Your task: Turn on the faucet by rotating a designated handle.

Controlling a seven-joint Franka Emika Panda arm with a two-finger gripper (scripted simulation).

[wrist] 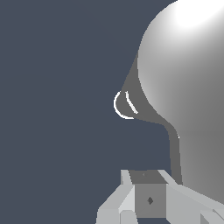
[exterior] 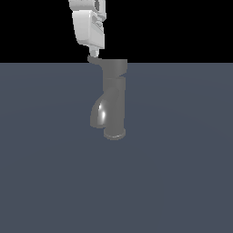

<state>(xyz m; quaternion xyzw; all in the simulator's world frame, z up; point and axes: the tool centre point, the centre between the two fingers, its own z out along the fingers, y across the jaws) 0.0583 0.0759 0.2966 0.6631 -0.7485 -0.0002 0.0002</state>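
Looking across the bench [exterior: 54,182] in the exterior view, I see the faucet [exterior: 114,98] standing upright well short of the far edge, roughly midway along it, its round flange on the surface and its thick spout curving down toward the exterior view's left. The handle [exterior: 94,61] is the thin lever poking out of the top cap on that same side, and the white end effector [exterior: 93,53] hangs right above its tip, fingertips seemingly touching or just beside it; I cannot tell from here whether the fingers are apart or together. Moving to the wrist view, the glossy top cap fills one side of the picture, the handle [wrist: 176,148] runs from it as a dark strip toward the end effector [wrist: 148,199], and the pale fingers [wrist: 114,205] appear to sit together on the left side of the lever's end, not pinching it. To do this step well, I'd judge the push should land near the lever's tip, sweep sideways around the cap's upright axis, and stay level so the fingers don't ride over the upcurved end.
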